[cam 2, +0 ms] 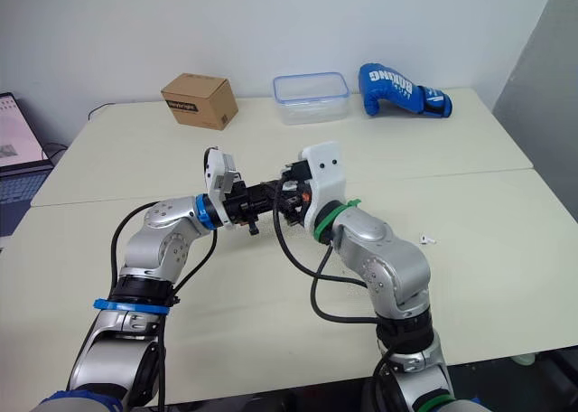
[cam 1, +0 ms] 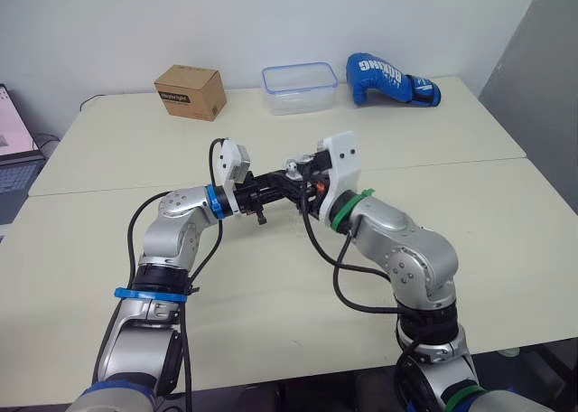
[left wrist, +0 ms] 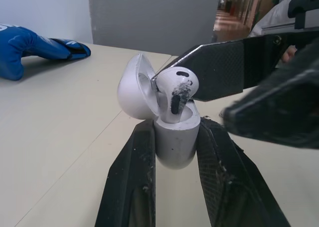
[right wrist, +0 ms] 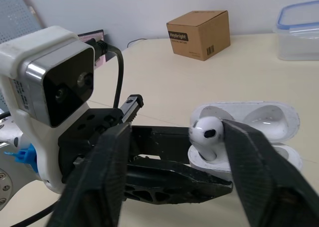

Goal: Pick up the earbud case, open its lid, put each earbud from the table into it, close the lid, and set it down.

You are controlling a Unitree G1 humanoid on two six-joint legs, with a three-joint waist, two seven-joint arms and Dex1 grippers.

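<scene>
Left gripper clamps open earbud case | right gripper parted around earbud in case

2 head eyes look down over table; 2 wrist cams close-up, facing each other, sharing earbud case, probably mid-table

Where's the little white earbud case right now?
The earbud case sits open in the left gripper, above the middle of the table, with an earbud sticking out.

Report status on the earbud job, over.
Left gripper shut on earbud case, lid open. Right gripper open astride one earbud standing half in the case, not seated. Small white item, likely second earbud, lying on table. Nothing blocking.
</scene>
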